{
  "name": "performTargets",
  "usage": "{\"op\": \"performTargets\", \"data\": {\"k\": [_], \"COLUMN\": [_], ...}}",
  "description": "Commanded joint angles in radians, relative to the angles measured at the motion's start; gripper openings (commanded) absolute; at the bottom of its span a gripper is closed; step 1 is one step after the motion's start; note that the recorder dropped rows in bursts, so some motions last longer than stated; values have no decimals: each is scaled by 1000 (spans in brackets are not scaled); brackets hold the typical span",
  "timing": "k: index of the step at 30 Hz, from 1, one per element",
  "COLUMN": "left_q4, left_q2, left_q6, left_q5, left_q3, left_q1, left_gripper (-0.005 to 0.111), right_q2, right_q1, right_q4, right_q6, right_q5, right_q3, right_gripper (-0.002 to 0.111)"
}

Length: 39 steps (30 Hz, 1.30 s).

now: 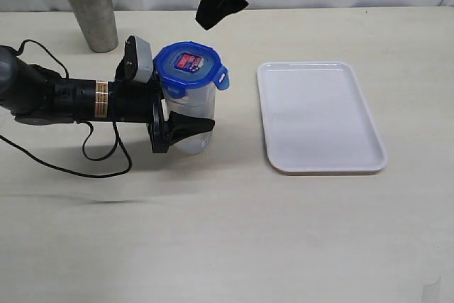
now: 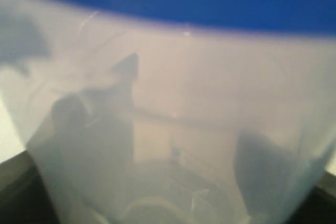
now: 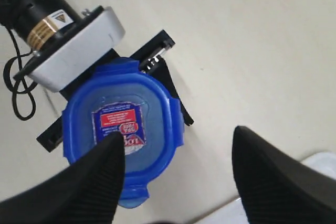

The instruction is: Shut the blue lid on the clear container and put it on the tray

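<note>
Sideways, the left gripper (image 1: pixel 200 110) has its jaws clasped on the clear container (image 1: pixel 186 97), one finger in front and the other hidden behind it. The container stands upright, apparently resting on the tabletop (image 1: pixel 248 232). The blue lid (image 1: pixel 188 65) sits on its rim, though one tab juts out and is probably unsnapped. Above it hangs the right gripper (image 3: pixel 178 135), jaws spread and empty. The tray (image 1: pixel 323 168) lies well apart to the right in the exterior view, along the line the left arm points.
</note>
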Motion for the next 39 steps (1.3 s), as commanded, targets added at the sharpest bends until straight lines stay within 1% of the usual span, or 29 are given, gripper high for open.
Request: {"op": "performTargets", "data": {"k": [1, 3, 6, 10, 13, 16, 19, 25, 30, 33, 35, 37, 39], "left_q4": [-24, -17, -10, -10, -8, -6, -6, -6, -10, -10, -8, -8, -4], "left_q2": [-17, -17, -17, -17, -17, -17, -17, -17, -17, -17, -17, -17, -17], "left_q6": [11, 12, 12, 12, 12, 12, 12, 17, 19, 19, 19, 19, 19], "left_q5": [-13, -13, -18, -28, -35, -35, -35, -35, -35, -44, -44, -53, -69], "left_q3": [-7, -7, -7, -7, -7, -7, -7, -7, -7, -7, -7, -7, -7], "left_q1": [-1, -1, -1, -1, -1, -1, -1, -1, -1, -1, -1, -1, -1], "left_gripper": [0, 0, 0, 0, 0, 0, 0, 0, 0, 0, 0, 0, 0], "right_q2": [-90, -119, -137, -137, -137, -137, -137, -141, -133, -121, -112, -110, -104], "right_q1": [60, 116, 202, 287, 330, 344, 344, 344, 344, 344, 344, 344, 344], "right_q4": [-56, -160, -380, -556, -679, -764, -773, -786, -706, -706, -689, -607, -575], "right_q6": [-163, -224, -307, -370, -385, -376, -351, -349, -361, -351, -337, -337, -356], "right_q5": [9, 9, 9, 9, -31, -111, -196, -250, -275, -275, -273, -325, -349], "right_q3": [49, 74, 122, 223, 308, 374, 404, 406, 406, 406, 406, 406, 406], "right_gripper": [57, 56, 55, 55, 55, 55, 55, 48, 48, 42, 41, 41, 41]}}
